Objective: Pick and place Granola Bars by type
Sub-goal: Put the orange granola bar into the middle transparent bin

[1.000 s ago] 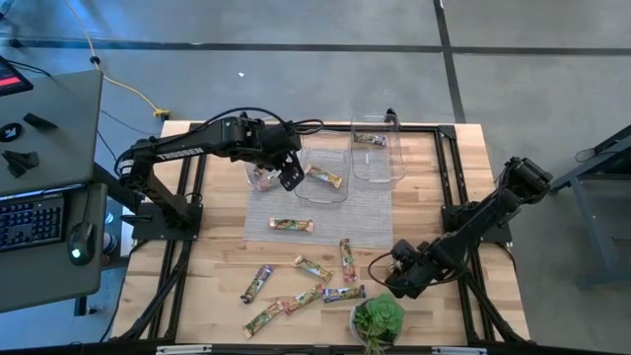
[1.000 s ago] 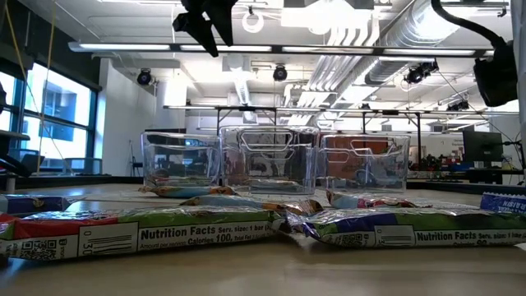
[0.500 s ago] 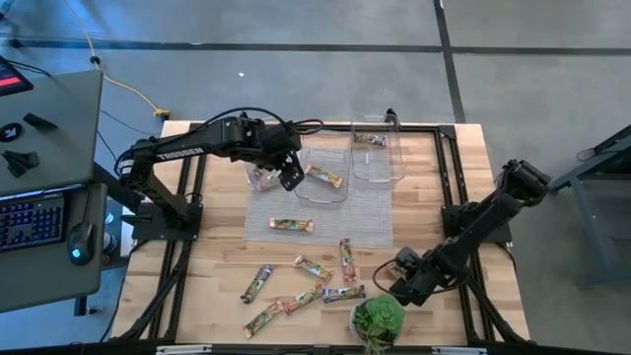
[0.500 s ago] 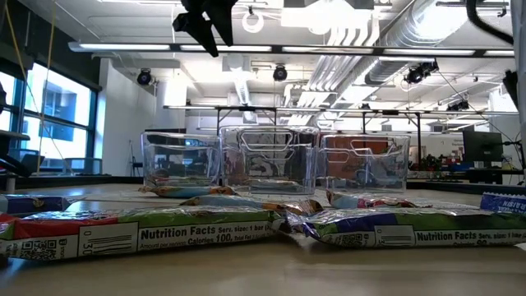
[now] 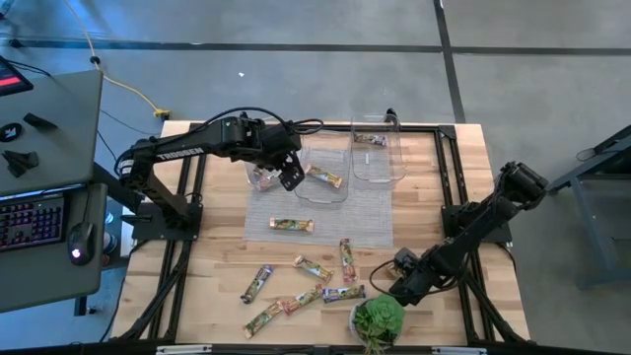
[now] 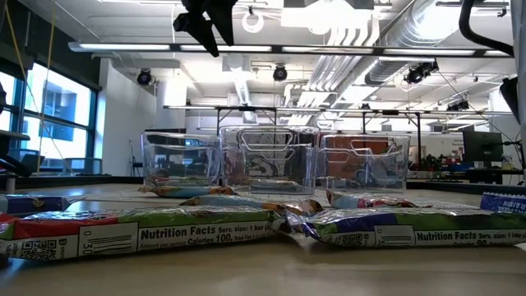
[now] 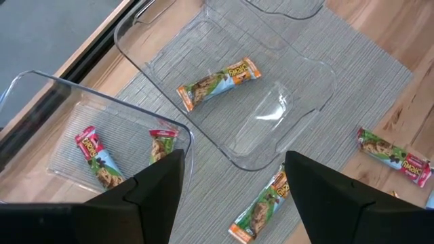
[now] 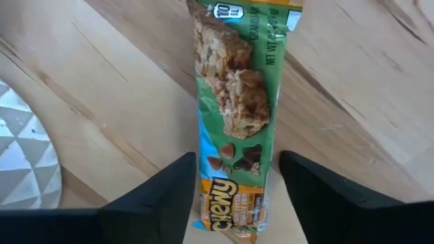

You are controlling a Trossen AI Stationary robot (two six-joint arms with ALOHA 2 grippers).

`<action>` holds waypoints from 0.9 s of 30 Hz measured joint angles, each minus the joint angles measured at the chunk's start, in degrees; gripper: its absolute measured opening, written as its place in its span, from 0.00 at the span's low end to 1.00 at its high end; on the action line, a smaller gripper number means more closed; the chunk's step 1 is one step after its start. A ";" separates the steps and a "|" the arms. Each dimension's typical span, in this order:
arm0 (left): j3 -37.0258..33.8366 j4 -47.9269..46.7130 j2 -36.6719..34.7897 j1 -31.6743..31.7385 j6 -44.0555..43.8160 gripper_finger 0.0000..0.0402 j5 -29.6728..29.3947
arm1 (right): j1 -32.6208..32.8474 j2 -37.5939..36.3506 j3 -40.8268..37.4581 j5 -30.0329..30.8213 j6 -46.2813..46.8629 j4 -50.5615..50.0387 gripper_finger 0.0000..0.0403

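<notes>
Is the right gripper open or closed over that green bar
Open. The right gripper has its two fingers spread on either side of the green bar, which lies flat on the wooden table, not yet pinched.

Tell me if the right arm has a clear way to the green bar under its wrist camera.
Probably yes: the right gripper is open, straddling the green bar on bare wood, nothing between.

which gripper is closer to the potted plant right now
Right. The right gripper sits low over the table just beside the potted plant. The left gripper is far across the table, above the clear bins.
</notes>
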 joint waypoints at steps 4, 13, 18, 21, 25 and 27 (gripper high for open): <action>0.00 0.00 0.00 0.00 -0.02 0.62 0.00 | -0.41 0.04 -0.13 0.61 -1.61 0.74 0.42; 0.00 0.03 0.00 0.00 -0.02 0.62 0.00 | -3.21 -2.32 -0.39 -0.49 -8.30 -1.17 0.30; 0.00 0.06 0.00 0.00 0.00 0.62 0.00 | -7.49 -8.44 -0.69 4.80 -12.46 -3.48 0.29; 0.00 0.09 0.00 0.00 -0.02 0.62 0.00 | -10.60 -12.99 -0.50 7.26 -16.81 -5.34 0.29; 0.00 0.36 0.00 0.00 3.12 0.62 -1.56 | -17.11 -18.66 -0.50 15.72 -26.70 -3.83 0.29; 0.00 0.70 0.00 0.00 5.98 0.62 -2.47 | -21.38 -19.95 -0.50 18.30 -33.05 -0.20 0.29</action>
